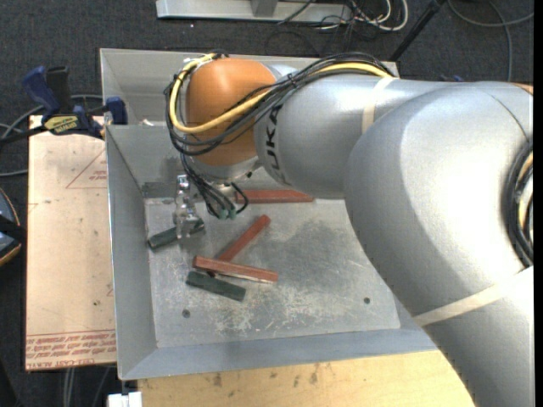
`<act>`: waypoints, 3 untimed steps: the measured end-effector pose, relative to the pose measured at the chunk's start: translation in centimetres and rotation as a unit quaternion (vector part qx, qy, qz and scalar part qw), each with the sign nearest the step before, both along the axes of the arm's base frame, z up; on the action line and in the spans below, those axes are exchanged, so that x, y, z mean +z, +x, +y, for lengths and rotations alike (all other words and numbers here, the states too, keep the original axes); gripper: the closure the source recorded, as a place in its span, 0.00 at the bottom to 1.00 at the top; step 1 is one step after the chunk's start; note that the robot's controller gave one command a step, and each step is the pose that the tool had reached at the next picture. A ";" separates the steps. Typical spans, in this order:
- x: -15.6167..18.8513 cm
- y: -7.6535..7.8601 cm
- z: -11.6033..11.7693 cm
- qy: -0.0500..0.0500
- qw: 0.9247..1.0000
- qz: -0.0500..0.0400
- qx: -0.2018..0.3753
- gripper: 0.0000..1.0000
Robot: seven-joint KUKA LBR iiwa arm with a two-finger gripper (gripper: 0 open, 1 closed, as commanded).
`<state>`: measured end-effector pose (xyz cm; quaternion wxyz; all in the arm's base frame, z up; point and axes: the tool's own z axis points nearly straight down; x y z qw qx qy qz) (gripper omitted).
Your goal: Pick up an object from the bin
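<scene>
Dark green block (161, 240) lies near the bin's (127, 261) left wall, just beside the fingers (188, 220). Whether they are open or clenched cannot be told. A slanted red stick (242, 237) nearby could be snagged instead.

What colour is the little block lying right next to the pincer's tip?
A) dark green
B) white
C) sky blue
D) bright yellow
A: the little block beside the pincer, near the left wall of the bin, is dark green.
</scene>
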<state>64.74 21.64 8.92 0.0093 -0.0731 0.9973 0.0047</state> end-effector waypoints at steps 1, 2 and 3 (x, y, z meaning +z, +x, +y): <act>2.8 -0.5 0.0 -0.004 1.000 0.007 0.016 1.00; 9.3 -0.2 0.4 -0.005 1.000 0.009 0.018 1.00; 4.4 -0.5 -1.1 -0.006 0.997 0.009 0.071 0.00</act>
